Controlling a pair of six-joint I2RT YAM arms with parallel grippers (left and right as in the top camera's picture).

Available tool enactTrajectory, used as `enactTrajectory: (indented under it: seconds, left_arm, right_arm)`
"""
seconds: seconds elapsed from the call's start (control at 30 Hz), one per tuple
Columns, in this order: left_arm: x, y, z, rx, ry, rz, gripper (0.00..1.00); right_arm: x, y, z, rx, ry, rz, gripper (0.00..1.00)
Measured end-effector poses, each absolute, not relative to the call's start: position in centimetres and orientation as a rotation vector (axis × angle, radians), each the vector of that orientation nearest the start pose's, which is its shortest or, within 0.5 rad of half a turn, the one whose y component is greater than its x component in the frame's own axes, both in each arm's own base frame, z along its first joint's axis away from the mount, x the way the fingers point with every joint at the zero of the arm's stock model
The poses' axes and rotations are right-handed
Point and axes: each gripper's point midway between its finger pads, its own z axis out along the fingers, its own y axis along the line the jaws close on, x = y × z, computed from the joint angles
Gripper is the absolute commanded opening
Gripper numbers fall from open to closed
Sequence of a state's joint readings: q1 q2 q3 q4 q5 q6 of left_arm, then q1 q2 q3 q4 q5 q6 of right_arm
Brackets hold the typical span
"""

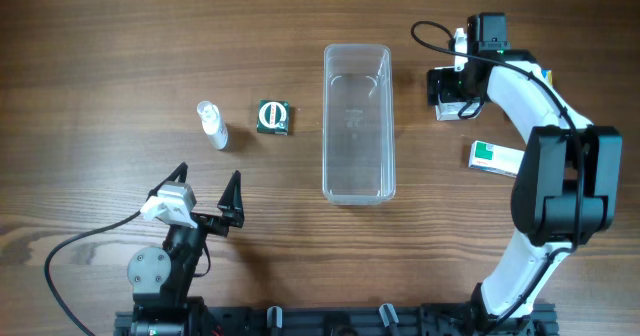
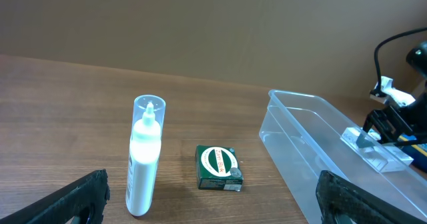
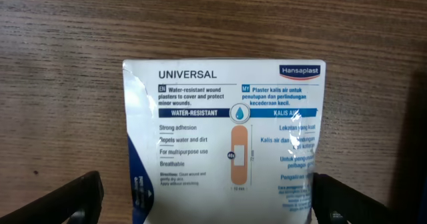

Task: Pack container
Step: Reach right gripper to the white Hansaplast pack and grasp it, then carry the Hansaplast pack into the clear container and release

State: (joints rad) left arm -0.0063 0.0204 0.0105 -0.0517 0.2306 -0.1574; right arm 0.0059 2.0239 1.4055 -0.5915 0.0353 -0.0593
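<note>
Cut off at the bottom edge of the right wrist view: the plaster packet (image 3: 223, 137), lowest lines of print gone, right-hand column partly washed out by glare. Of the right tool (image 3: 208, 204), only two dark fingertips (image 3: 60, 199) showing, in the lower corners. From overhead, mostly hidden under that tool: the packet (image 1: 449, 110) again. Partly covered by the right arm (image 1: 560, 176): a green-and-white box (image 1: 490, 156), lettering too small to read. In the left wrist view, container (image 2: 293, 151) clipped by the right and bottom edges; left tool (image 2: 213, 204) reduced to fingertips (image 2: 70, 201) at the corners. Print on the small green box (image 2: 219, 167) too small to make out.
</note>
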Motion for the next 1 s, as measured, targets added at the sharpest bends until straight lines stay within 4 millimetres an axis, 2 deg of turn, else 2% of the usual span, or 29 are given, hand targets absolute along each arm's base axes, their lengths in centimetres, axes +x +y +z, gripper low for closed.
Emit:
enactTrajectory:
  seconds: [0.33,0.43,0.53,0.63,0.9,1.0]
  left_arm:
    - [24.2,-4.1,16.1,0.054,1.639,-0.313,1.00]
    - [24.2,-4.1,16.2,0.054,1.639,-0.313,1.00]
    - [24.2,-4.1,16.2,0.054,1.639,-0.313,1.00]
    - [24.2,-4.1,16.2,0.054,1.639,-0.313,1.00]
    - [24.2,-4.1,16.2,0.054,1.639,-0.313,1.00]
    - [24.2,-4.1,16.2,0.054,1.639,-0.313,1.00]
  right_arm:
    - [46.2,-0.3,2.7,-0.106,2.763,-0.068,0.99]
    - [45.9,-0.3,1.6,-0.135,2.786,-0.072,0.92]
    - [46.2,-0.4,1.6,-0.149,2.775,-0.078,0.80]
    - [46.3,-0.4,1.7,-0.150,2.772,-0.080,0.73]
    - [46.0,-0.7,1.6,-0.099,2.784,-0.092,0.72]
    - [45.1,-0.6,3.0,-0.048,2.795,-0.082,0.70]
